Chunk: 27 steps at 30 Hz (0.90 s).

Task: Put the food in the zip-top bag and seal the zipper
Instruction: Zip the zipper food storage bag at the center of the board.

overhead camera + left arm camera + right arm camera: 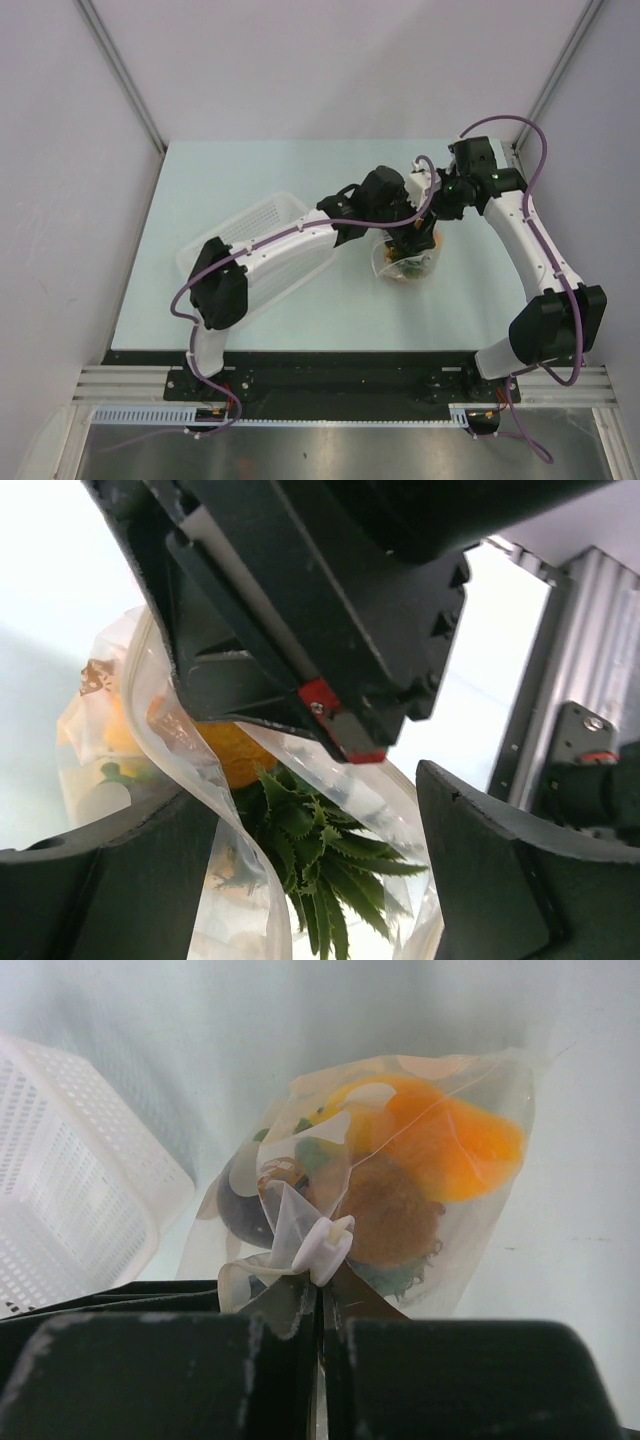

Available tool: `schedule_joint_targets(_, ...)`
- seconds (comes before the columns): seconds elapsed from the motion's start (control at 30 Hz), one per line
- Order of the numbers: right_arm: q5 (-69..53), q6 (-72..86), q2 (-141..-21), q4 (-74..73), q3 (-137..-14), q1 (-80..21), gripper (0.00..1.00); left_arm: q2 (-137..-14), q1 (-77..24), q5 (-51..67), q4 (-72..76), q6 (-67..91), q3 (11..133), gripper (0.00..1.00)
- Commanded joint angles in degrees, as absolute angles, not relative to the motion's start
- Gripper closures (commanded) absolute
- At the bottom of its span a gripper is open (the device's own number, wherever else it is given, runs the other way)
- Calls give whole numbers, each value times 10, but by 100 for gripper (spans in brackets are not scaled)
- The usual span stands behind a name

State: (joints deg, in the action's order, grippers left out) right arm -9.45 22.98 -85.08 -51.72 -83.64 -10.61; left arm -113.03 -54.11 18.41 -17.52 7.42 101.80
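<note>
The clear dotted zip-top bag [405,264] stands right of the table's middle, and both grippers meet at its top. In the right wrist view the bag [300,1110] holds the food: an orange piece [455,1140], a brown round fruit [390,1210] and a dark fruit [238,1218]. My right gripper [322,1305] is shut on the bag's top edge, just behind the white zipper slider [325,1245]. My left gripper [310,880] is open, its fingers [100,880] on either side of the bag's mouth. The orange pineapple [232,752] and its green crown [320,850] show inside. The zipper strip [170,735] curves past the left finger.
The white perforated basket [262,235] lies at the left, partly under my left arm, and shows in the right wrist view [70,1190]. The right gripper's black body [300,610] fills the top of the left wrist view. White walls and metal posts enclose the table.
</note>
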Motion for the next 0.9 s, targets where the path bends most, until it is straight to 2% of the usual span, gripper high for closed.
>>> schedule_joint_targets(0.0,-99,251,-857,-497,-867,-94,100,-1143,-548,123,-189,64,1053,19)
schedule_joint_targets(0.2,-131,259,-853,-499,-868,-83,100,-1151,-548,98,-199,56,1054,48)
schedule_joint_targets(0.23,-134,260,-852,-500,-868,-80,100,-1150,-548,100,-199,55,1052,57)
schedule_joint_targets(0.3,-143,250,-846,-498,-866,-76,100,-1146,-547,120,-196,48,1049,66)
schedule_joint_targets(0.33,-157,246,-846,-496,-862,-75,100,-1144,-546,125,-197,45,1048,76)
schedule_joint_targets(0.4,-184,232,-836,-494,-857,-69,100,-1137,-544,134,-194,39,1042,87)
schedule_joint_targets(0.43,-196,223,-832,-490,-852,-66,92,-1134,-541,148,-192,37,1038,99)
schedule_joint_targets(0.5,-240,167,-820,-491,-853,-55,80,-1124,-537,160,-194,26,1033,100)
schedule_joint_targets(0.53,-255,143,-816,-497,-856,-48,69,-1121,-532,174,-199,20,1030,100)
schedule_joint_targets(0.6,-331,86,-796,-501,-861,-16,54,-1108,-526,186,-207,2,1023,100)
schedule_joint_targets(0.63,-372,67,-786,-500,-860,-5,36,-1103,-520,204,-207,-12,1009,100)
schedule_joint_targets(0.73,-469,-22,-756,-525,-860,47,3,-1083,-510,262,-207,-48,986,100)
schedule_joint_targets(0.87,-503,-142,-723,-565,-859,84,0,-1059,-506,336,-223,-132,969,100)
